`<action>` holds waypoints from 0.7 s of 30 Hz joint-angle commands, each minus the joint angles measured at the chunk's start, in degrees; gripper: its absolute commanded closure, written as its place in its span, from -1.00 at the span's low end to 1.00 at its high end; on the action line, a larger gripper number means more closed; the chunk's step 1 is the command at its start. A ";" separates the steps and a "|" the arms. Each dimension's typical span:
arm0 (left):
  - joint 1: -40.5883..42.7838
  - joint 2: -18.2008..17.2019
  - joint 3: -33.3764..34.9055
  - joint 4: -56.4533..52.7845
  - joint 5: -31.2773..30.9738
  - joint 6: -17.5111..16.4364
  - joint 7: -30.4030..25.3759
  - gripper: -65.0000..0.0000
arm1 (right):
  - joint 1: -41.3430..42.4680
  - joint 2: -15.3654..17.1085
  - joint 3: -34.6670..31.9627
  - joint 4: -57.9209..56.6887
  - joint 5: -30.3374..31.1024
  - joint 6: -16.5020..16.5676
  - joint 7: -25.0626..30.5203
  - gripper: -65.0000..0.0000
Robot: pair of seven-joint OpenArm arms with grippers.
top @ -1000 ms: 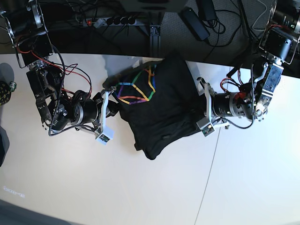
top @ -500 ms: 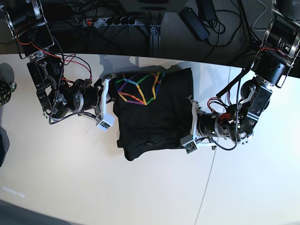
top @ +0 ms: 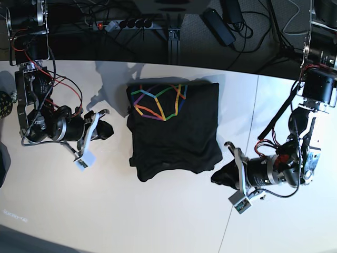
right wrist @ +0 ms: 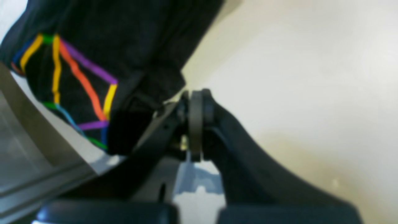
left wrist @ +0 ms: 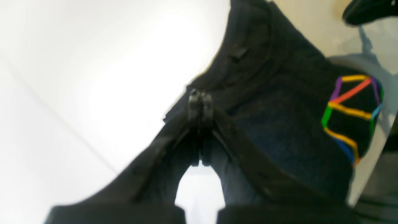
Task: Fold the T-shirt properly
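since last look: both arms have backed off the shirt; a second ago they were right up against its two sides, now each sits out on bare table with a gap between it and the cloth; the shirt itself went from a skewed heap to a squarer bundle
T-shirt (top: 174, 129): lying on the pale table (top: 131, 216) about mid-way between the arms, near the far edge; folded into a rough rectangle, rainbow line print (top: 158, 100) showing at the far left corner; near edge is lumpy and bulges out, so not crisp yet
left gripper (top: 224, 178): jaws pinched together, and nothing looks caught between them in the left wrist view, though that shot is soft; just off the shirt's near right corner
right gripper (top: 103, 128): closed as well, looks empty; sits off the shirt's left side, apart from it; its wrist view shows the print close by
step in hand: I'd call it the release-and-retreat after a fold; most of the job looks done imo
next move: probably a tidy pass on that bulgy near hem, or one more fold if it needs to be smaller; either way the jaws have to open first and come in low at an edge, not on top of the stack
writing/brands: none I can read; the print is only coloured lines, no text; the small white blocks on the wrists are too tiny to make out
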 commanded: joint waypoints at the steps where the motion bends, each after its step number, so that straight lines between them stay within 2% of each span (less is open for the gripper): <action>1: -1.46 -1.31 -1.53 1.70 -1.90 0.63 0.04 1.00 | 1.25 0.81 1.51 0.96 1.46 3.30 0.09 1.00; 5: 2.69 -4.68 -5.40 4.72 -5.57 0.59 2.47 1.00 | 0.52 0.81 5.75 1.14 4.13 3.37 -2.21 1.00; 11: 14.56 -10.64 -10.10 12.74 -5.75 0.42 2.38 1.00 | -4.90 0.94 12.13 5.07 5.40 3.52 -2.71 1.00; 15: 22.47 -12.02 -18.16 19.32 -6.03 0.44 2.45 1.00 | -10.69 0.94 15.43 10.10 5.33 3.50 -2.69 1.00; 21: 33.31 -12.07 -29.62 24.94 -6.21 0.44 2.82 1.00 | -20.11 0.94 21.84 16.13 5.33 3.50 -2.67 1.00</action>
